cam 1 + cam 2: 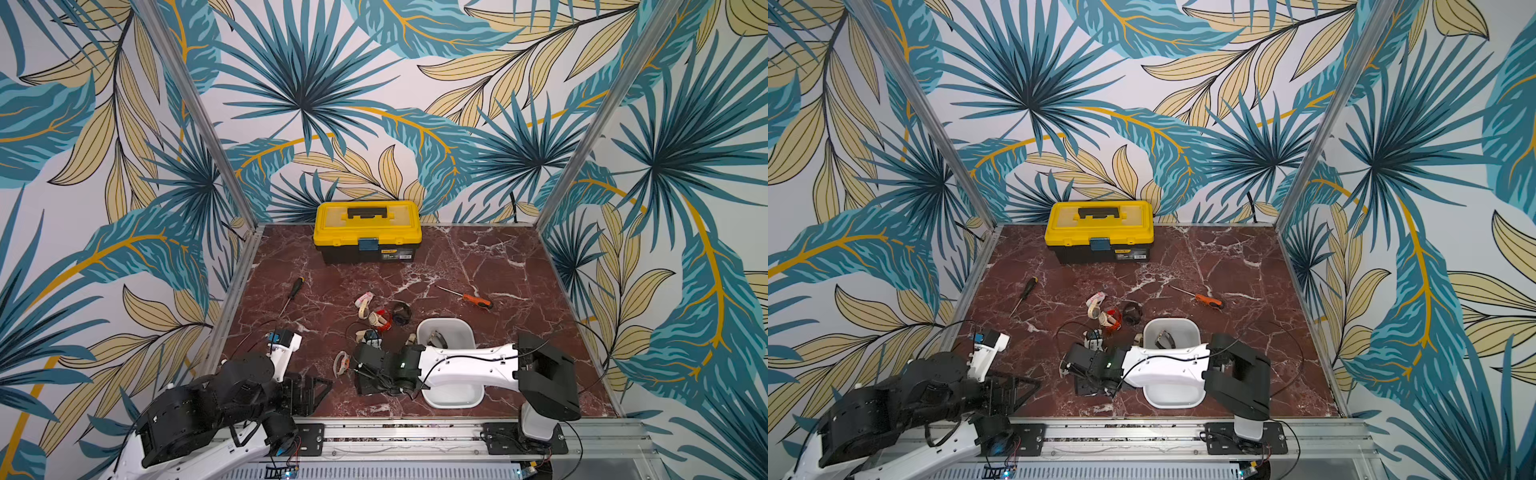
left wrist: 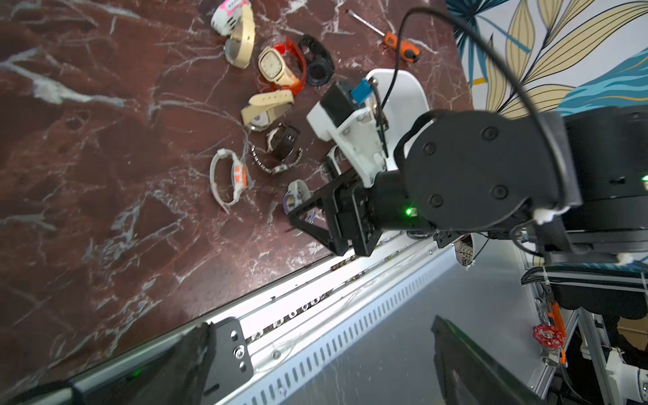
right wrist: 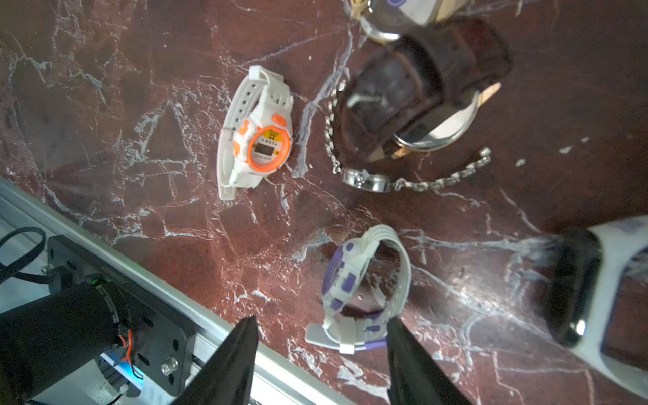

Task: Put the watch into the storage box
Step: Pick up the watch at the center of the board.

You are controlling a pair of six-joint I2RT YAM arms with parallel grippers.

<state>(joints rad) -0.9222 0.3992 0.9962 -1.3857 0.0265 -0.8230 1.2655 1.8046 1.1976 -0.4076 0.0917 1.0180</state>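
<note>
A white and purple watch (image 3: 364, 294) lies on the red marble. My right gripper (image 3: 322, 319) hangs open over it, one fingertip (image 3: 394, 324) at its strap. In the top views this gripper (image 1: 365, 372) hides that watch. The white storage box (image 1: 446, 322) sits just right of it under my right forearm, with a dark watch (image 1: 436, 338) inside. A white and orange watch (image 3: 257, 140), a brown-strapped watch (image 3: 420, 91) and a silver chain watch (image 3: 364, 180) lie close by. My left gripper (image 2: 321, 322) is open and empty above the front rail, at the near left (image 1: 307, 390).
Several more watches (image 1: 380, 318) lie in a cluster behind the right gripper. A yellow-lidded black toolbox (image 1: 368, 228) stands at the back wall. A black-handled screwdriver (image 1: 295, 289) lies at the left, an orange one (image 1: 478, 300) at the right. The metal rail (image 1: 395, 432) borders the front.
</note>
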